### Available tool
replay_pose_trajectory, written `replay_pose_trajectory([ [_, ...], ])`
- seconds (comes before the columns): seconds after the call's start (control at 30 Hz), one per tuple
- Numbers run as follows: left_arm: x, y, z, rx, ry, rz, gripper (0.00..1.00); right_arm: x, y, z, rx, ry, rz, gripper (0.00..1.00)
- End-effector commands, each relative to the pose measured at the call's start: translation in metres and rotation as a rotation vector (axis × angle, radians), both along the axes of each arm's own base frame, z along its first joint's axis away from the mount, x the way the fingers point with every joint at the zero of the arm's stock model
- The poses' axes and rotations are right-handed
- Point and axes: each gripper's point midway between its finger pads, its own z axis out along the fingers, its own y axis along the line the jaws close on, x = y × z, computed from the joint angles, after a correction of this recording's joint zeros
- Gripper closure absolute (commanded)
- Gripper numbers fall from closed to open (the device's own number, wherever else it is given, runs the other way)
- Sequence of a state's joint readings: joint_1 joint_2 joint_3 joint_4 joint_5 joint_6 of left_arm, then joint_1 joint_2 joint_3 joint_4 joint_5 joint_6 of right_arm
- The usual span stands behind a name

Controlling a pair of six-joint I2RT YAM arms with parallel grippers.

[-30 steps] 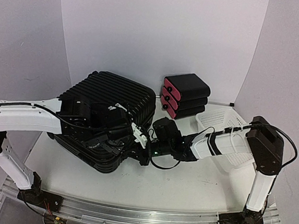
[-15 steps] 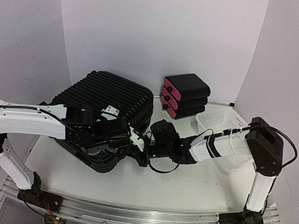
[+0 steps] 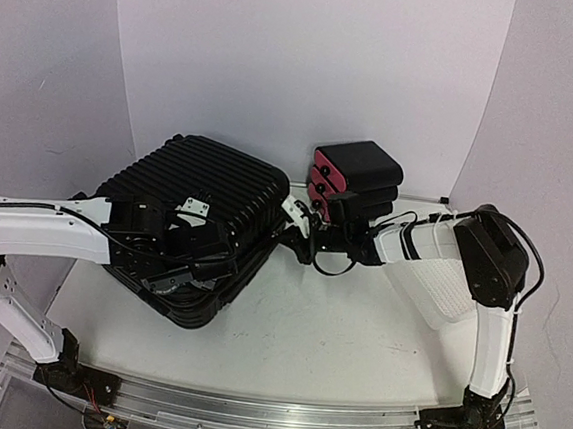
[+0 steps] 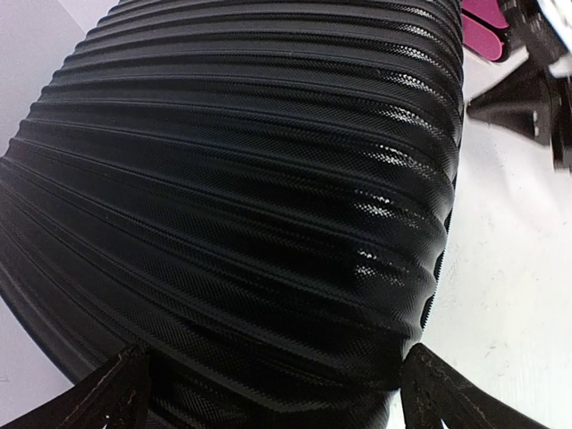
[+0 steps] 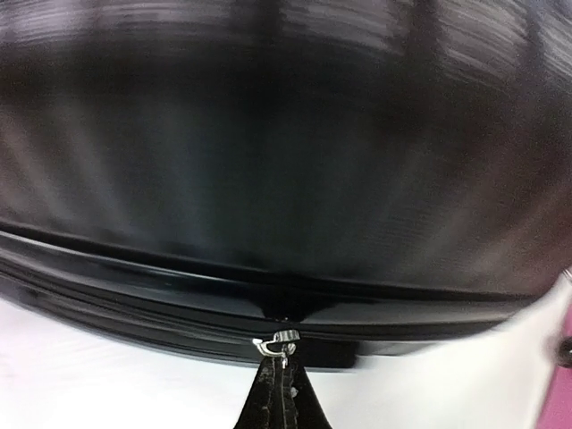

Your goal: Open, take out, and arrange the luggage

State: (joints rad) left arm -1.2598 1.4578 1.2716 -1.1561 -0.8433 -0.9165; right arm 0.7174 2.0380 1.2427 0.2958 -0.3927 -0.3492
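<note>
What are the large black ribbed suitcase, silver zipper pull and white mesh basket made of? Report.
Large black ribbed suitcase: seemingly hard moulded plastic, finely textured, glossy highlights on ridges. Silver zipper pull: likely metal, bright shine. White mesh basket: probably matte plastic, moulded lattice.

Soft, even light fills the overhead view, bouncing off the pale walls (image 3: 280,63); the counter (image 3: 336,339) shows only faint shadows. The luggage (image 3: 203,192) reads as a dark mass with little detail. The left wrist view is sharp, with white glare on the ribs near the right edge, which bow from lens distortion. The right wrist view is dim and smeared sideways; only the zipper pull (image 5: 273,344) stays fairly crisp.
</note>
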Motion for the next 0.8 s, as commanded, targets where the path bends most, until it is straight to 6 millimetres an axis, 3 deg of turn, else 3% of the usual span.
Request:
replay_pose_trajectory([
  [0.0, -0.016, 0.048, -0.021, 0.174, 0.124, 0.036, 0.04, 0.070, -0.030, 0.020, 0.034, -0.062, -0.149, 1.00],
  [0.2, -0.018, 0.045, -0.015, 0.144, 0.140, 0.015, 0.02, 0.124, -0.039, 0.028, 0.077, -0.090, -0.222, 1.00],
  [0.3, -0.020, 0.029, 0.005, 0.069, 0.164, -0.055, 0.01, 0.123, -0.029, 0.041, 0.124, -0.076, -0.172, 1.00],
  [0.43, -0.006, 0.016, 0.057, -0.153, 0.172, -0.176, 0.00, 0.101, -0.023, 0.051, 0.168, -0.034, -0.109, 1.00],
  [0.5, 0.015, 0.019, 0.091, -0.324, 0.124, -0.204, 0.00, 0.087, -0.020, 0.056, 0.188, -0.040, -0.089, 1.00],
  [0.6, 0.063, 0.039, 0.122, -0.434, 0.074, -0.180, 0.00, 0.062, -0.019, 0.063, 0.194, -0.054, -0.071, 1.00],
  [0.67, 0.099, 0.051, 0.130, -0.476, 0.080, -0.150, 0.00, 0.046, -0.019, 0.066, 0.190, -0.056, -0.066, 1.00],
  [0.77, 0.156, 0.066, 0.114, -0.506, 0.146, -0.112, 0.01, 0.019, -0.018, 0.070, 0.181, -0.070, -0.047, 1.00],
])
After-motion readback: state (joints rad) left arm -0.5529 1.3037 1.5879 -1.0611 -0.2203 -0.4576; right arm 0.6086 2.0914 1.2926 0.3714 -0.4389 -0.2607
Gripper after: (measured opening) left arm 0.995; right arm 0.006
